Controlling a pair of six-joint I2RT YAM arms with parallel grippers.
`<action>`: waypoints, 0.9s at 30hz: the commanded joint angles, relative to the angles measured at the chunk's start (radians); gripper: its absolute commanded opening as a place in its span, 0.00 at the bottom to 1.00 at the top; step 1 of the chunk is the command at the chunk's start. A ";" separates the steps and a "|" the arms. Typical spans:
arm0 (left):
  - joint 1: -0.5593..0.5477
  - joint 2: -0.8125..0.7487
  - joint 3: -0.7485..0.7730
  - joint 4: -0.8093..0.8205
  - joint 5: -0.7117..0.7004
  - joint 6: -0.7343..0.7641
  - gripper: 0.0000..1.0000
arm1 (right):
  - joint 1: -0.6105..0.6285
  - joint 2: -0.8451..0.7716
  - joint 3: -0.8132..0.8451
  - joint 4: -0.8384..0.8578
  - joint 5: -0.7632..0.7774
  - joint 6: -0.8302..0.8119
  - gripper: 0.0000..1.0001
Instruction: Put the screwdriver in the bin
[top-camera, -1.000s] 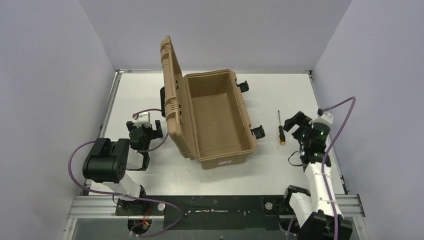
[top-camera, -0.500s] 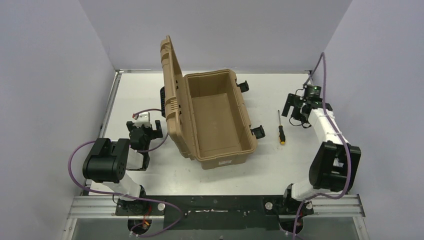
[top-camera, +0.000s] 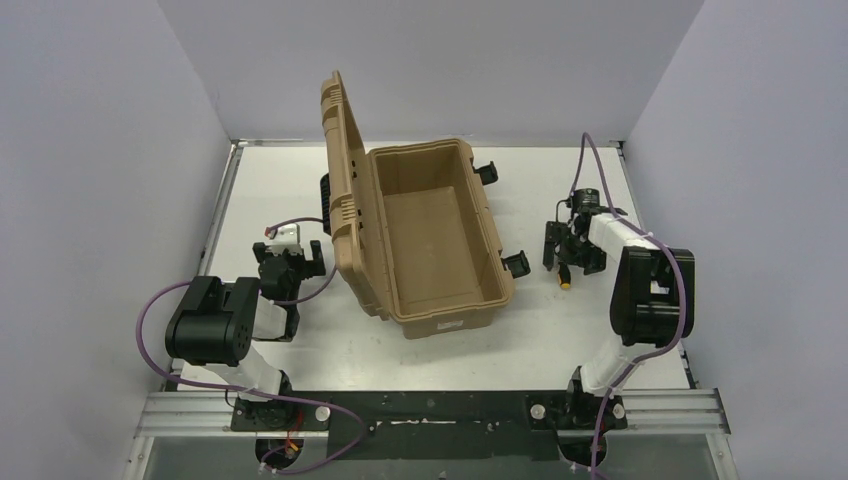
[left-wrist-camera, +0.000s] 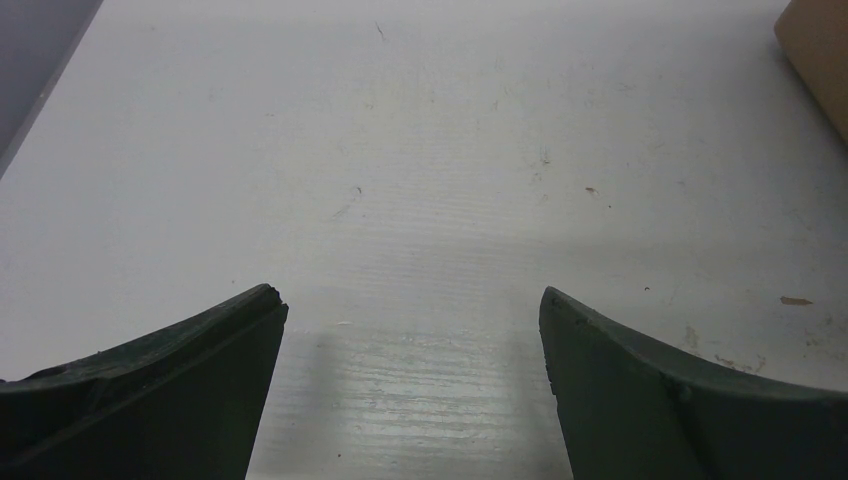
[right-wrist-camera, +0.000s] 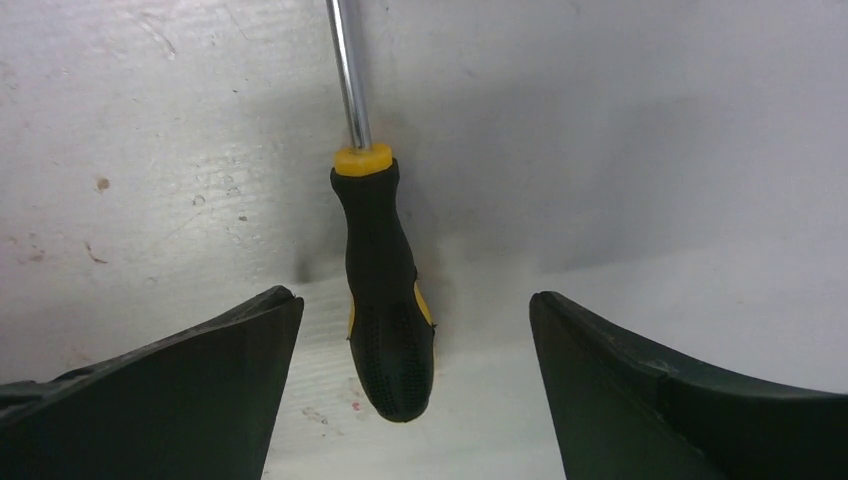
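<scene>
The screwdriver (top-camera: 565, 280) lies on the white table right of the bin, yellow handle end toward me. In the right wrist view its black-and-yellow handle (right-wrist-camera: 385, 320) lies between my fingers, and the silver shaft (right-wrist-camera: 350, 80) runs away from me. My right gripper (top-camera: 560, 250) is open and low over the handle, not touching it (right-wrist-camera: 415, 298). The bin (top-camera: 480, 210) is a tan case, open and empty, with its ribbed lid (top-camera: 340, 190) standing up on the left. My left gripper (top-camera: 290, 257) is open and empty over bare table (left-wrist-camera: 410, 300), left of the lid.
A corner of the tan bin (left-wrist-camera: 820, 50) shows at the top right of the left wrist view. Black latches (top-camera: 515, 263) stick out from the bin's right side, close to the right gripper. Grey walls enclose the table on three sides.
The right arm swung from the near right up toward the back, then left and down over the screwdriver. The screwdriver, the bin and the left arm have not moved.
</scene>
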 joint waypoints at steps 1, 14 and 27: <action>-0.002 -0.008 0.019 0.044 -0.004 -0.007 0.97 | 0.021 0.042 -0.013 0.018 0.035 -0.030 0.81; -0.002 -0.007 0.020 0.045 -0.004 -0.006 0.97 | 0.021 -0.057 0.226 -0.155 0.053 -0.025 0.00; -0.002 -0.008 0.020 0.045 -0.004 -0.007 0.97 | 0.304 -0.076 0.858 -0.390 0.039 0.234 0.00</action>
